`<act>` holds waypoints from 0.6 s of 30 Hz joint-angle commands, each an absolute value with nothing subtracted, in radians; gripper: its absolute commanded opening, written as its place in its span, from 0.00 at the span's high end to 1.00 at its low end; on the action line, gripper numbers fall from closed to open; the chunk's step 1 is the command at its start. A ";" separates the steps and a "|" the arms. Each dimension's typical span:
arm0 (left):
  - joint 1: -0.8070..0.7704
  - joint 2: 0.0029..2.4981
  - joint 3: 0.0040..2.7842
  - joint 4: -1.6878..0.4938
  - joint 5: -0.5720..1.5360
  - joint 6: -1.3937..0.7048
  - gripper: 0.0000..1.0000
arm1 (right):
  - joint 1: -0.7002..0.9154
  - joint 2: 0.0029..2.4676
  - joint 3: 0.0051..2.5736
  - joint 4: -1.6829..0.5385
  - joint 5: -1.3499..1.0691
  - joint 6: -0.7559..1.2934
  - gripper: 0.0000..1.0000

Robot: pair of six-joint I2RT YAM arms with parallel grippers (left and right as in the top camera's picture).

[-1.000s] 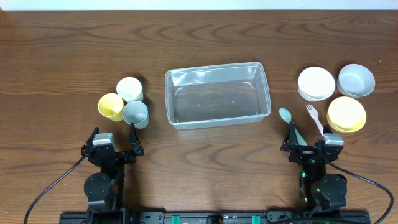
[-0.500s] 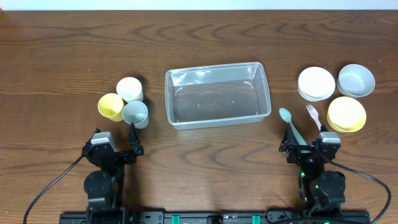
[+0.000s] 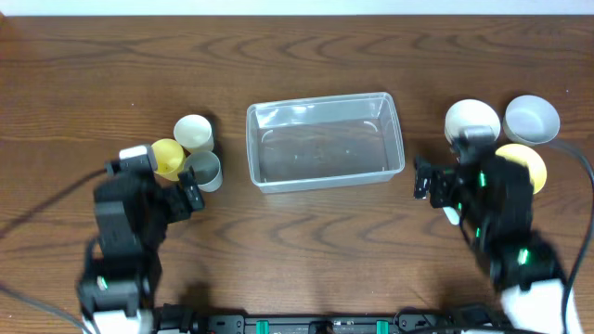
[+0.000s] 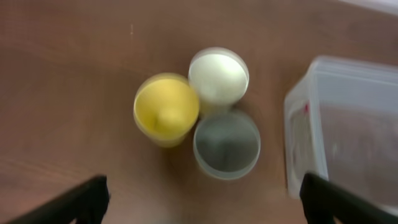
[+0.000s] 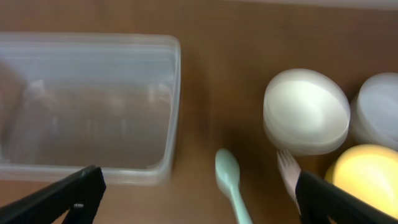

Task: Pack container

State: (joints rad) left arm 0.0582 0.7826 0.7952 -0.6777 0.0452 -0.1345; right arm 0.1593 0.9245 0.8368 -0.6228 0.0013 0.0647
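Both arms have swung forward from the near edge since a second ago. The left arm (image 3: 121, 241) and right arm (image 3: 506, 223) are now large and blurred in the overhead view, while nothing lying on the table (image 3: 297, 56) has shifted. That table is dark brown wood with a strong wavy grain, and a pale strip (image 3: 297, 6) of the room shows past its far edge; what it is cannot be told. The container (image 3: 325, 100) sits in the middle with its long side across and the wood showing through its clear floor. It lies ahead and to the right of the left claw (image 4: 205, 199), and ahead and to the left of the right claw (image 5: 199, 196). Each claw is released, its dark fingers (image 4: 81, 199) spread wide to the lower corners of its wrist view, touching nothing. Ahead and to the right of the right claw stand three bowls close together: a white bowl (image 5: 306, 111), a grey bowl (image 5: 378, 109) to its right, and a yellow bowl (image 5: 367, 180) nearest the claw. Straight ahead of the left claw three cups huddle, touching: a yellow cup (image 4: 166, 109), a white cup (image 4: 218, 74) and a grey cup (image 4: 226, 144), the grey one nearest the container. A pale green spoon (image 5: 229, 180) lies just ahead of the right claw, with a white fork (image 5: 287, 171) to its right, close by the white bowl.
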 commanded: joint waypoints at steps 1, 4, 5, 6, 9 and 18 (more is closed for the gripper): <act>0.064 0.951 1.023 -0.881 0.041 -0.141 0.02 | 0.152 1.157 1.139 -0.833 -0.034 -0.015 0.01; 0.064 1.085 1.194 -1.092 0.041 -0.141 0.02 | 0.152 1.349 1.381 -1.066 -0.015 -0.033 0.01; 0.064 1.124 1.237 -1.146 0.041 -0.141 0.02 | 0.152 1.406 1.449 -1.118 -0.018 -0.030 0.01; 0.064 1.148 1.262 -1.177 0.041 -0.141 0.02 | 0.152 1.455 1.508 -1.155 -0.040 -0.031 0.01; 0.064 1.192 1.282 -1.227 0.042 -0.141 0.02 | 0.152 1.545 1.602 -1.167 -0.115 -0.051 0.51; 0.064 1.210 1.282 -1.256 0.041 -0.140 0.15 | 0.258 1.646 1.618 -1.042 -0.086 -0.103 0.99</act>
